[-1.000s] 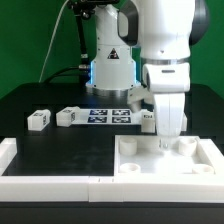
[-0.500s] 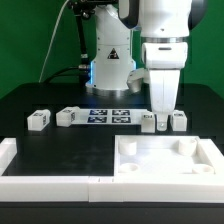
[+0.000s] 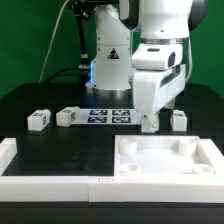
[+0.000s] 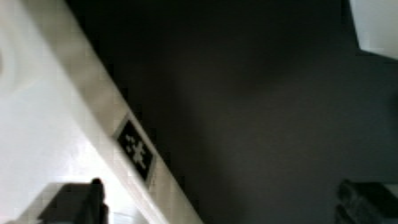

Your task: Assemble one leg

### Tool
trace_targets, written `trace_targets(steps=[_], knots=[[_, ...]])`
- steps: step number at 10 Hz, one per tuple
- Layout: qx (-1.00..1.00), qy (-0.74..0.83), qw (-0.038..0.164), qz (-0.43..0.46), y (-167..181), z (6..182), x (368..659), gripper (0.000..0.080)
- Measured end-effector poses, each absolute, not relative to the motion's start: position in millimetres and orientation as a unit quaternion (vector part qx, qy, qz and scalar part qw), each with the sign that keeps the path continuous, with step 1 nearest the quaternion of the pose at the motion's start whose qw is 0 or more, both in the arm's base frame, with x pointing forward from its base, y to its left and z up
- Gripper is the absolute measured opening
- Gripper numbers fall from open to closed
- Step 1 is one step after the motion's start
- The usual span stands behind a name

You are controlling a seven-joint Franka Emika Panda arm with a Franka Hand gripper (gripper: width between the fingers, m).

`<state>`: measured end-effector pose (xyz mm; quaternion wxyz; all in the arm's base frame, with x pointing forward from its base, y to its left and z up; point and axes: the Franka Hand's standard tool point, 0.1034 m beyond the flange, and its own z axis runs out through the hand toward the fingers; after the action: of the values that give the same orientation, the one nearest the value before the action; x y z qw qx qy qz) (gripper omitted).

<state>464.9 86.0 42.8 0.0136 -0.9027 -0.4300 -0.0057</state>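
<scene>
Several small white legs with marker tags stand on the black table: two at the exterior view's left (image 3: 38, 120) (image 3: 68, 116) and one at the right (image 3: 178, 119). A further leg (image 3: 147, 125) is mostly hidden behind my gripper (image 3: 152, 117), which hangs just behind the large white square panel (image 3: 165, 158). In the wrist view my gripper (image 4: 221, 205) is open and empty, its fingertips (image 4: 71, 200) far apart. A white tagged edge (image 4: 107, 130) runs beside one fingertip; I cannot tell if it is a leg or the panel.
The marker board (image 3: 110, 114) lies in front of the robot's base. A raised white frame (image 3: 40, 183) runs along the table's front and left. The panel has round holes at its corners.
My gripper has risen from the panel's far edge, moved back and turned. The legs and the panel have not moved.
</scene>
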Motion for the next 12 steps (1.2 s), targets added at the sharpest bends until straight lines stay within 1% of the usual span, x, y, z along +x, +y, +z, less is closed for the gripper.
trace_targets(steps=[2,4,5,6,9,12], knots=[[-0.955,-0.296,0.019,-0.002,94,40.5,447,0.0649],[-0.981,-0.190,0.025,0.005,103,40.7,437,0.0649],[-0.987,-0.155,0.027,0.008,108,39.8,433,0.0649],[-0.997,-0.077,0.030,0.011,116,40.5,431,0.0649],[-0.997,0.066,0.039,0.018,121,40.3,430,0.0649],[-0.998,0.049,0.039,0.021,139,37.2,416,0.0649]])
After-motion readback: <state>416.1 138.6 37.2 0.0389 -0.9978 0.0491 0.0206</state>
